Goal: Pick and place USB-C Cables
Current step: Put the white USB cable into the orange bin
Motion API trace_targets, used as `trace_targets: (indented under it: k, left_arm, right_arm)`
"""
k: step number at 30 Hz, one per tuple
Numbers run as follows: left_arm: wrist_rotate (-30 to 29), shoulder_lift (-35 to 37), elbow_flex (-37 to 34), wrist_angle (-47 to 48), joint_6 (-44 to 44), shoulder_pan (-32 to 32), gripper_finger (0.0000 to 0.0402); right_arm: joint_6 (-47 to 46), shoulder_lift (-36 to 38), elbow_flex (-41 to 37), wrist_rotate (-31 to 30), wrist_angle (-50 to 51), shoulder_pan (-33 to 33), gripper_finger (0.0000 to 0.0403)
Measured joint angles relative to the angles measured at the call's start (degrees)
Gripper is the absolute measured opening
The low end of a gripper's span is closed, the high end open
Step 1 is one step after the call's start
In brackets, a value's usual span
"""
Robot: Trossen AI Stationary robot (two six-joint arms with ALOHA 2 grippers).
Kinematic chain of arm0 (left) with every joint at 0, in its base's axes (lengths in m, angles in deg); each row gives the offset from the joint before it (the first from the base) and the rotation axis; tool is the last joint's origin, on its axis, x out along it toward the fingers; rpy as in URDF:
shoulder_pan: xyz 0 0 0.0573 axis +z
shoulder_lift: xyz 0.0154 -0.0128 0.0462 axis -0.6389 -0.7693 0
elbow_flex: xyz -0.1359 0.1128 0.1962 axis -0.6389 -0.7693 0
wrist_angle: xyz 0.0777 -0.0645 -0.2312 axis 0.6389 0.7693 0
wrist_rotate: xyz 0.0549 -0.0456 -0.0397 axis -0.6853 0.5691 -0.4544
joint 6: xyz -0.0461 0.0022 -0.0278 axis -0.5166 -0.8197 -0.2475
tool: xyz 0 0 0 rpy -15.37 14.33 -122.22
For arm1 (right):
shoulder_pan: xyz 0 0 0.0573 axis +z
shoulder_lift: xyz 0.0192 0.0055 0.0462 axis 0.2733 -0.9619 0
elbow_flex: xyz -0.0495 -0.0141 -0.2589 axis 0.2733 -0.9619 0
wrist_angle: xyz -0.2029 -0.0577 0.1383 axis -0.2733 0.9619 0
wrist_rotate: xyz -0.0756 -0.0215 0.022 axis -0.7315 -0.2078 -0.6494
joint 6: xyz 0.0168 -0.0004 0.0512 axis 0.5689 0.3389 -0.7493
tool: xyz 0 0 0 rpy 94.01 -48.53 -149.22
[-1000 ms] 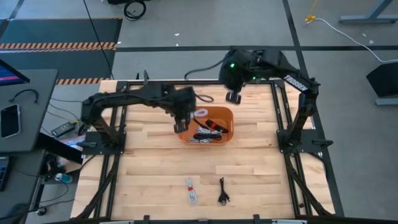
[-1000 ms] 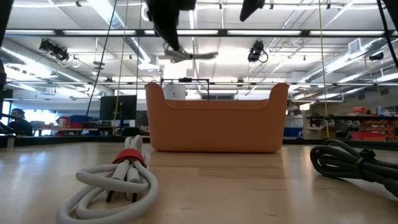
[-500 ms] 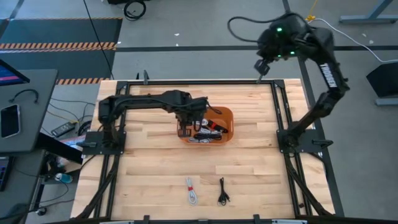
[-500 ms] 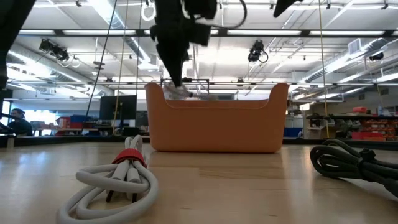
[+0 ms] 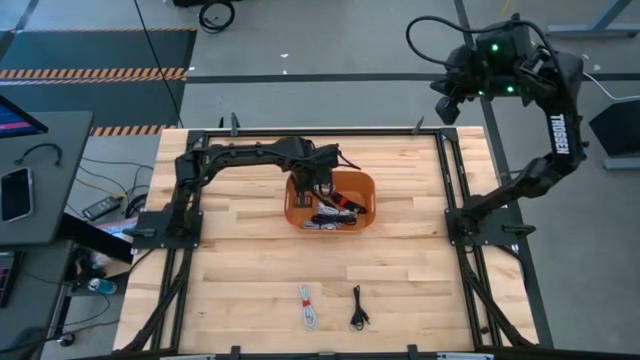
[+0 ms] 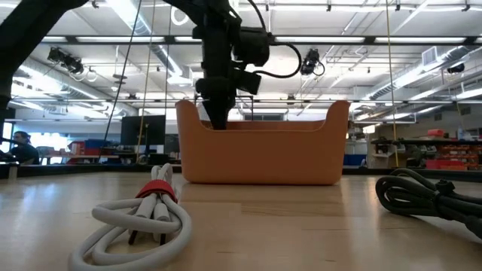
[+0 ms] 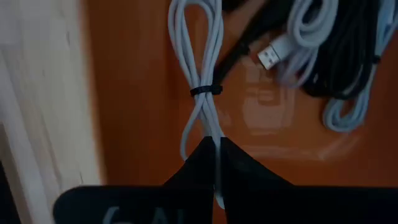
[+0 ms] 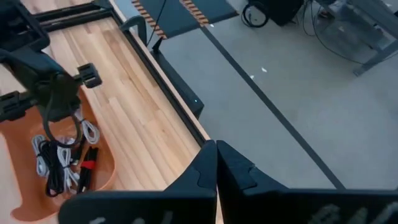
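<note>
My left gripper (image 5: 311,186) reaches down into the orange bin (image 5: 368,192), shut on a white cable bundle (image 7: 200,56) bound by a black tie. In the low view it dips behind the bin's near wall (image 6: 263,150). More cable bundles lie on the bin floor: white ones (image 7: 292,37), black ones (image 7: 348,68), one with red (image 5: 345,203). On the table near its near edge lie a white bundle with a red band (image 5: 308,307) (image 6: 143,218) and a black bundle (image 5: 358,308) (image 6: 425,196). My right gripper (image 8: 216,149) is shut, holds nothing, and is raised beyond the table's far right corner (image 5: 446,106). My left gripper pinches the white bundle at one end (image 7: 211,134), just past the black tie, between its two fingers. The fingers point down from above and lie along the bundle. The bundle hangs below them inside the bin; whether its far loop touches the floor I cannot tell.
The bin stands at the table's middle, toward the far edge. Black frame rails (image 5: 190,250) run along the table's left and right sides. Bare wood (image 5: 260,270) lies between the bin and the two near bundles. A side desk with a phone (image 5: 15,195) stands left of the table.
My left gripper has carried the white bundle from above the bin's left rim to the right and down into the bin, staying shut on it. My right arm has swung up and away from above the bin's far side to beyond the far right corner.
</note>
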Motion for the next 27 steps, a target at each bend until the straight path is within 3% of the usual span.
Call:
trace_targets:
  k: [21,27]
  left_arm:
    - [2.5,-4.5,0.0,-3.5,-1.8,-1.1,0.0010]
    - [1.5,-4.5,0.0,-3.3,-3.8,-1.1,0.0051]
  right_arm:
    - [0.0,0.6,0.0,1.5,0.0,0.1,0.0001]
    - [0.0,0.6,0.0,1.5,0.0,0.1,0.0003]
